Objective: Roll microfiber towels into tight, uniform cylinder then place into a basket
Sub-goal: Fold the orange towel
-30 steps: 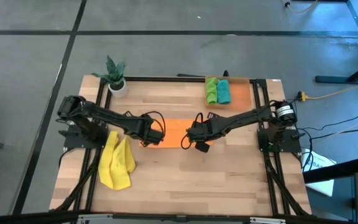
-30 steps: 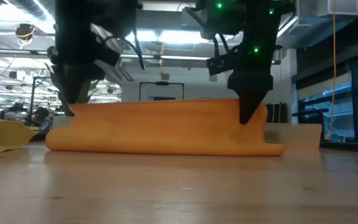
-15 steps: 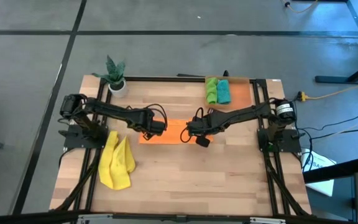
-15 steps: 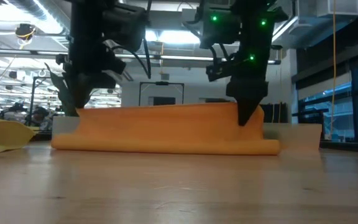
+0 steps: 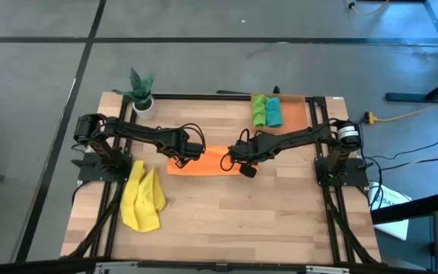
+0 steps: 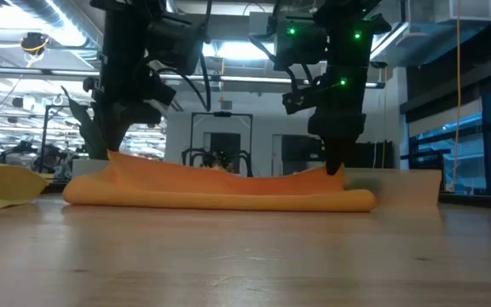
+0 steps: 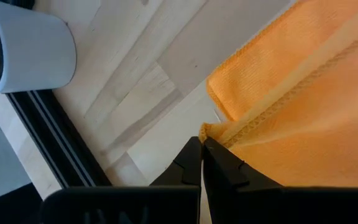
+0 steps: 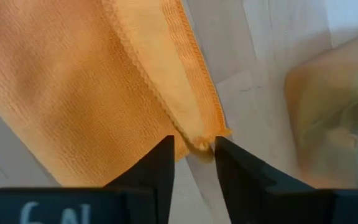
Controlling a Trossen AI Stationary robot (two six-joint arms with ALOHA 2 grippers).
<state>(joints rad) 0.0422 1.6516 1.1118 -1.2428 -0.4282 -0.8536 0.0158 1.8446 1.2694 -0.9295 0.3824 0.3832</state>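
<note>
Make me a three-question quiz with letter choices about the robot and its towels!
1. Where are the green towel and teal towel?
A. In the basket
B. Under the plant
C. On the floor

2. What colour is the towel between the two arms?
A. Purple
B. Orange
C. White

3. What is the left end effector doing?
A. Resting on the yellow towel
B. Lifting the pot
C. Pinching a corner of the orange towel

Answers:
1 A: both sit rolled in the orange tray at the table's far side.
2 B: it is orange in every view.
3 C: the left wrist view shows shut fingers on its corner.
</note>
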